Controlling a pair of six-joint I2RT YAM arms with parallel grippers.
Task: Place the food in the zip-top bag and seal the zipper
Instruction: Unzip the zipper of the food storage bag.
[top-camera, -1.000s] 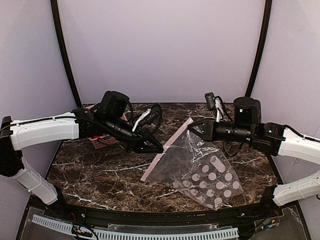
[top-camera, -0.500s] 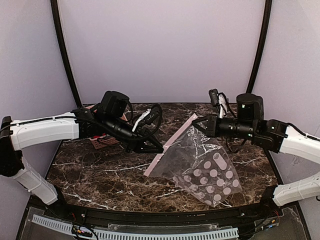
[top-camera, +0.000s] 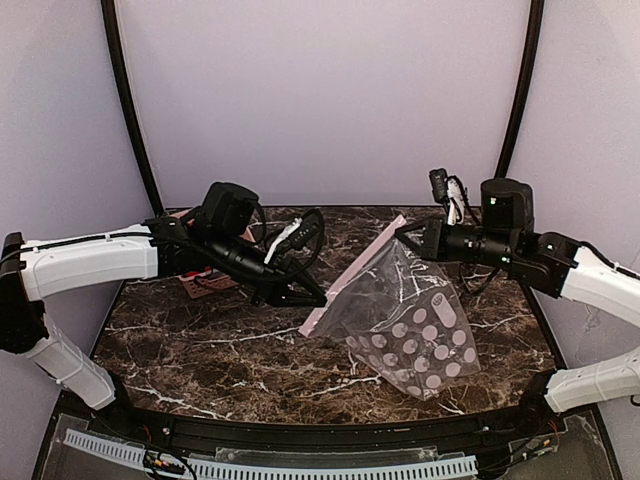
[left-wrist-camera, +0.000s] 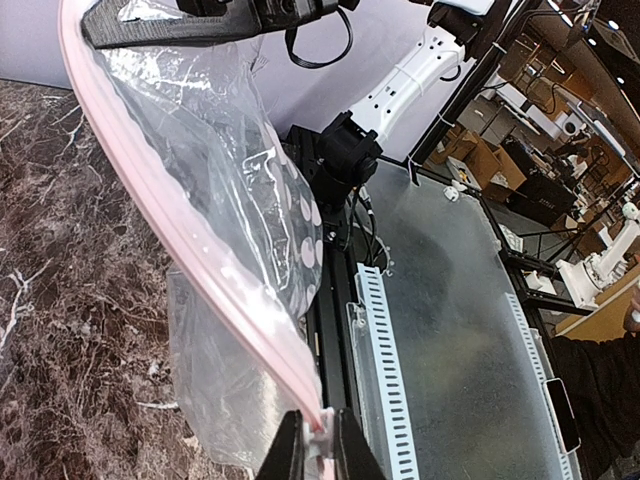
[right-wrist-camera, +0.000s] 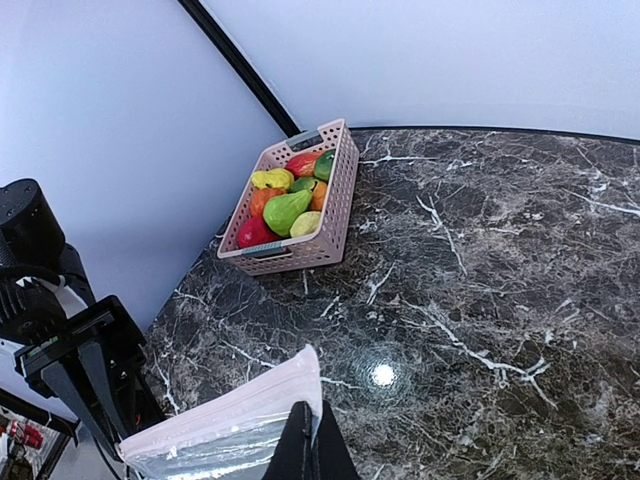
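The left end effector (left-wrist-camera: 312, 450) is clamping shut on the near end of the zipper (left-wrist-camera: 230, 300), its two dark fingers pinching the pale pink strip between them. From there the strip is running up and away in a curve towards the other arm.

The right end effector (right-wrist-camera: 310, 440) is closing tight on the far end of the same strip, gripping it at the corner of the zip-top bag (top-camera: 405, 325). The bag is hanging stretched between the two arms above the right half of the tabletop (top-camera: 200, 345), mouth edge uppermost and slanting from lower left to upper right. Its clear, dotted body is drooping towards the front right, and its lower edge is probably resting on the marble, though the top view is not showing that plainly.

The food (right-wrist-camera: 285, 205) is lying in a pink slotted basket (right-wrist-camera: 335, 215) at the far left corner of the tabletop, well apart from the bag.
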